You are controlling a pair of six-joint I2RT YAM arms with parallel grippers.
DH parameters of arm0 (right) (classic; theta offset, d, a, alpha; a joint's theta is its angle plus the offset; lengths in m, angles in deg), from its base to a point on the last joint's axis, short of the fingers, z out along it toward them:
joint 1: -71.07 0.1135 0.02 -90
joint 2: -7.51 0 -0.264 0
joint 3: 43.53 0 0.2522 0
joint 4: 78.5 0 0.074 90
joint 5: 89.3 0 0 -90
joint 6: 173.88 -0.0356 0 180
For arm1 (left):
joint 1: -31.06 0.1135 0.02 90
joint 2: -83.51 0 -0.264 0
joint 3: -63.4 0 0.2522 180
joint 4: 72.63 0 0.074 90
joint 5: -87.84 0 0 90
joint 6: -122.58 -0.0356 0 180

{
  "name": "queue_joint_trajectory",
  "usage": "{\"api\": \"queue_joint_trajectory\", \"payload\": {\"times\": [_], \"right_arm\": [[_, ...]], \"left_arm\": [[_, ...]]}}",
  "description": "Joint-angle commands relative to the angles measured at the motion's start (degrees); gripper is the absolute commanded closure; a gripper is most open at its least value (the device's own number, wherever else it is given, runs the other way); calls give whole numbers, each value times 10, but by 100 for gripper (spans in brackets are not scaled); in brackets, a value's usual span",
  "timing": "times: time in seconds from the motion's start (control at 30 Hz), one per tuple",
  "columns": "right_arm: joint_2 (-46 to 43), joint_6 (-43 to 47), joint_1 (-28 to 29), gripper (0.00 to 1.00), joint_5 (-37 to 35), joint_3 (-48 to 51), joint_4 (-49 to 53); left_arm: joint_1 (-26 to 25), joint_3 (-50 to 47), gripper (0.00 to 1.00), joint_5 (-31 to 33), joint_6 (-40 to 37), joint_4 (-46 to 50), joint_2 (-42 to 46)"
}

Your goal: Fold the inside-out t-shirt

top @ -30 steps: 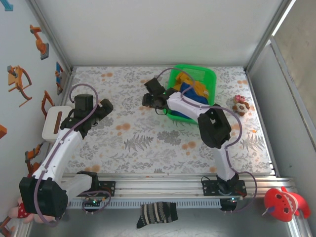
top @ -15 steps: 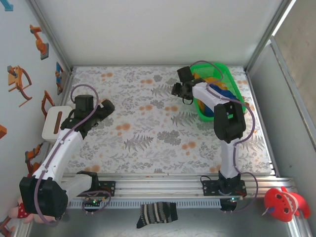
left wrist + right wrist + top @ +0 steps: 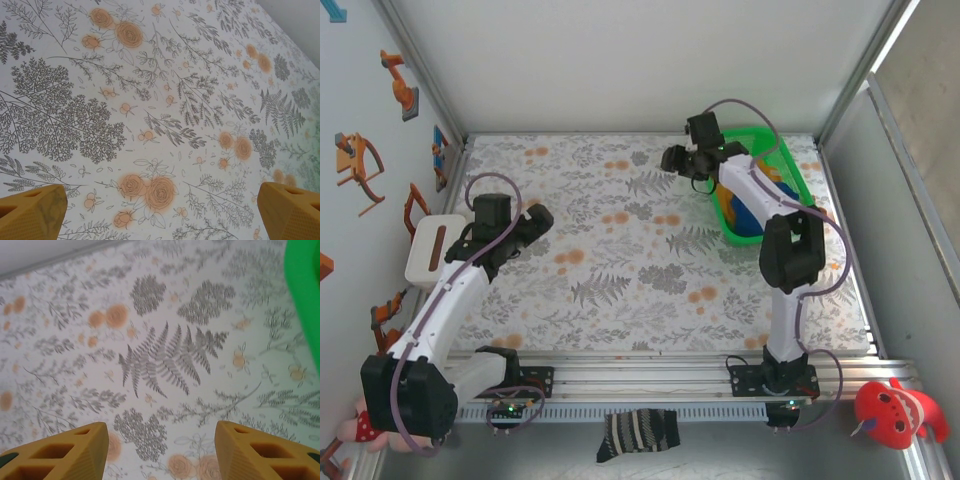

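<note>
1. The green basket point(image 3: 723, 210) now sits farther right on the surface point(image 3: 610, 270) than a second ago, and it is turned at an angle
2. The right tool point(image 3: 674, 160) has swung away from the basket's left rim and is now just beside its far-left corner
3. The right tool stands partly open with nothing in it; its wrist view shows bare surface between the fingers point(image 3: 75, 452) and the basket wall at the upper right
4. The blue t-shirt point(image 3: 750, 218) is still bunched inside the basket, so folding has likely not begun and the shirt must first come out
5. The left tool point(image 3: 160, 210) has stayed fully open and empty over the left of the surface
6. A yellow garment point(image 3: 777, 180) lies against the t-shirt, and the right forearm crosses above both
7. A striped sock point(image 3: 638, 435) and a red plush toy point(image 3: 895, 410) lie beyond the near rail, well apart
</note>
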State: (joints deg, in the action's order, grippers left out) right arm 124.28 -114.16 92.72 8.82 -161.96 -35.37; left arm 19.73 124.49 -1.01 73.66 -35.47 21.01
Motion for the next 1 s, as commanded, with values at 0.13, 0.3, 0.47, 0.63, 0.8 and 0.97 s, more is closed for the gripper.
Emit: {"api": "queue_joint_trajectory", "payload": {"times": [0.13,0.3,0.47,0.63,0.8,0.97], "right_arm": [[-10,31,-41,43,-22,-24,48],[-64,56,-91,37,-82,-14,111],[-106,94,-114,31,-198,33,186],[-132,95,-127,30,-277,112,201],[-116,89,-143,39,-271,144,196],[-102,112,-158,100,-209,94,195]], "left_arm": [[-10,1,3,-23,-8,-11,-5],[-13,0,3,-34,-24,-14,-11],[-16,0,3,-47,-28,-24,-25],[-22,3,3,-61,-25,-32,-42],[-31,9,3,-70,-23,-34,-53],[-39,18,3,-71,-23,-24,-54]]}}
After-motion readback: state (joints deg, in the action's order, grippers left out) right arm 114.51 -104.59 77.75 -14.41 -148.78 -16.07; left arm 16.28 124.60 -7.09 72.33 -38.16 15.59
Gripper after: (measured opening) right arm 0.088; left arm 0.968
